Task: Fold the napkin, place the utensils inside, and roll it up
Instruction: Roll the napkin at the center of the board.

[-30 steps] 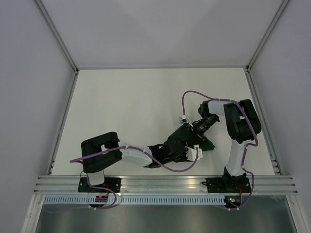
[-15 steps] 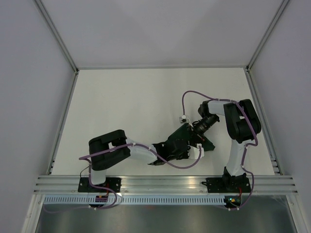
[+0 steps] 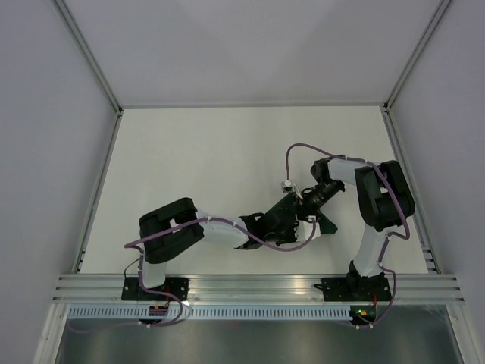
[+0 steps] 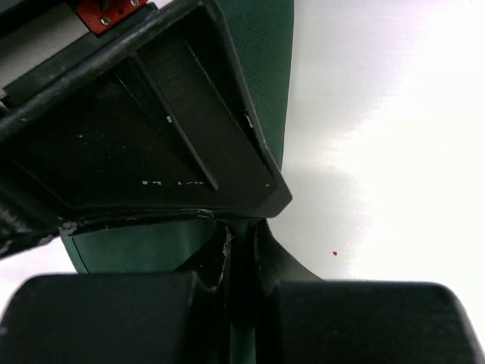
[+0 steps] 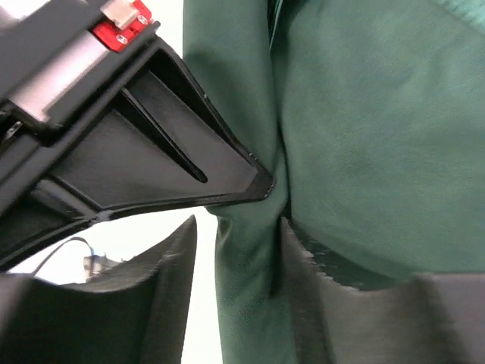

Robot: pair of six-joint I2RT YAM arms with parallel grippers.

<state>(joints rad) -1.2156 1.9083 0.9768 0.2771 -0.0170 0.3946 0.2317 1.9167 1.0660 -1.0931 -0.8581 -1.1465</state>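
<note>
Napkin (image 5: 364, 136), bunched into a narrow green bundle toward 5 o'clock on the worktop (image 3: 197, 167), is pinched by the left fingers (image 4: 114, 318) and lies between the open right fingers (image 5: 151, 303), suggesting folding or rolling underway; utensils unseen.

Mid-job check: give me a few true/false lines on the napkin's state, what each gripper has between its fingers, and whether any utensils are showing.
1. The napkin lies spread flat as a full square. False: it is bunched up.
2. The left gripper is nearly closed, with green cloth in the slit. True.
3. A fold of cloth runs between the fingers of the right gripper. True.
4. The grippers meet at the far edge of the table. False: they meet toward its near edge, right of centre.
5. Orange utensils lie in plain sight. False: none shows in any view.
</note>
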